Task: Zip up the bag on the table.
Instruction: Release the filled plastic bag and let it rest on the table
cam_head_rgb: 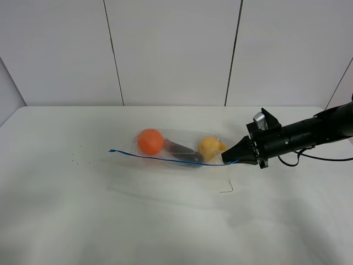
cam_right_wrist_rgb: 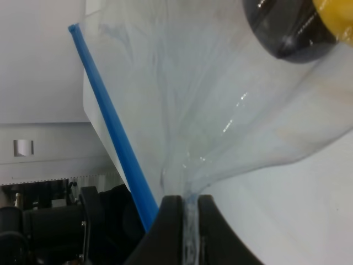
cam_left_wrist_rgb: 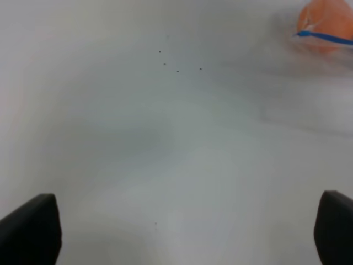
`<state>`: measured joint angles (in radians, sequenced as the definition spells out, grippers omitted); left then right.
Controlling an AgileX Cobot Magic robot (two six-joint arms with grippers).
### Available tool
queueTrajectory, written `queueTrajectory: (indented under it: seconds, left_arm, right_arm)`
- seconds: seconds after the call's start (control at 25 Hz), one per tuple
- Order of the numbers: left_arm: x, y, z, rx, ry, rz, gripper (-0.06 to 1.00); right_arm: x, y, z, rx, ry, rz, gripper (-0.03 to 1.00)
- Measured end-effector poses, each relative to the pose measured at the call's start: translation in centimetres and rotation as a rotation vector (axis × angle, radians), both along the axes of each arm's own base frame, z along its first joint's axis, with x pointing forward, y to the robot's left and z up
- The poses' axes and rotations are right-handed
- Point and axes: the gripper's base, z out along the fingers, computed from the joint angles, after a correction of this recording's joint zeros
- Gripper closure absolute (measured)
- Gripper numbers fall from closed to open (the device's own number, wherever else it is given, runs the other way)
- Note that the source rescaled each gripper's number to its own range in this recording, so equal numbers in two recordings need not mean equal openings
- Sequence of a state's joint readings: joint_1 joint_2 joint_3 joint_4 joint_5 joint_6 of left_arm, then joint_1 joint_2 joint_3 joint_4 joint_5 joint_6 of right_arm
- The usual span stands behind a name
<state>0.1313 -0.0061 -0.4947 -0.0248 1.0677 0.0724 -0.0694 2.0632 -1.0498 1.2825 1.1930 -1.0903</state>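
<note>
The clear bag (cam_head_rgb: 176, 148) lies mid-table (cam_head_rgb: 83, 215) with an orange ball (cam_head_rgb: 150, 141), a dark item (cam_head_rgb: 183, 153) and a yellow item (cam_head_rgb: 209, 148) inside. Its blue zipper strip (cam_head_rgb: 165, 159) runs along the near edge. My right gripper (cam_head_rgb: 229, 158) is shut on the bag's right end. In the right wrist view the fingers (cam_right_wrist_rgb: 170, 221) pinch the clear plastic (cam_right_wrist_rgb: 220, 110) beside the blue strip (cam_right_wrist_rgb: 113, 127). My left gripper (cam_left_wrist_rgb: 182, 221) is open and empty over bare table, with the orange ball (cam_left_wrist_rgb: 325, 19) and the strip's end (cam_left_wrist_rgb: 325, 37) far ahead. It is out of the exterior view.
Several small dark specks (cam_head_rgb: 74, 155) dot the table left of the bag. A thin dark mark (cam_head_rgb: 229, 187) lies in front of its right end. A black cable (cam_head_rgb: 322, 159) trails from the right arm. White wall panels stand behind the table.
</note>
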Motion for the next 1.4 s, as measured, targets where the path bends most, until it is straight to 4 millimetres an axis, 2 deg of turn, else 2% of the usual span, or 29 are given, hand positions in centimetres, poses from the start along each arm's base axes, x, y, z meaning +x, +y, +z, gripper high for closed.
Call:
queueTrajectory:
  seconds: [0.92, 1.0, 1.08, 1.28, 1.4]
  left_arm:
    - [-0.02, 0.21, -0.01, -0.004, 0.001, 0.031, -0.05]
    - [-0.02, 0.21, -0.01, -0.004, 0.001, 0.031, -0.05]
    - [-0.02, 0.21, -0.01, -0.004, 0.001, 0.031, -0.05]
    - [-0.02, 0.21, -0.01, -0.004, 0.001, 0.032, -0.05]
    - [-0.02, 0.21, -0.01, -0.005, 0.001, 0.032, -0.05]
  right_arm:
    - [-0.03, 0.02, 0.04, 0.005, 0.001, 0.004, 0.97]
    - [-0.03, 0.02, 0.04, 0.005, 0.001, 0.004, 0.94]
    - [-0.03, 0.02, 0.04, 0.005, 0.001, 0.004, 0.84]
    - [0.0, 0.0, 0.01, 0.001, 0.0, 0.001, 0.27]
    - [0.1, -0.07, -0.11, -0.014, -0.005, -0.01, 0.06]
